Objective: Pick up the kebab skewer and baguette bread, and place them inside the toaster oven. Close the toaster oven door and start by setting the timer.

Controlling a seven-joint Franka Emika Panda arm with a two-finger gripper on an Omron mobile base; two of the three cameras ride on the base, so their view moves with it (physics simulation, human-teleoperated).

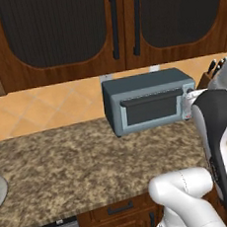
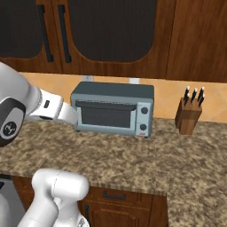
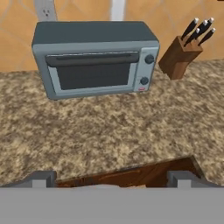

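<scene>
With jaws wide and empty, the gripper (image 3: 111,179) faces the toaster oven (image 3: 94,59), whose stiff door looks best pulled by its bar handle (image 3: 92,58).

Toaster oven (image 3: 94,59) sits at back of speckled granite counter (image 3: 109,131), toaster oven door (image 3: 92,73) closed, bar handle along its top, two knobs (image 3: 149,59) stacked on right panel. Knife block (image 3: 178,56) stands just right of it, apart. Tan tile backsplash (image 3: 83,11) behind. Gripper (image 3: 111,179) fingertips (image 3: 41,178) spread wide at bottom, nothing between.
</scene>
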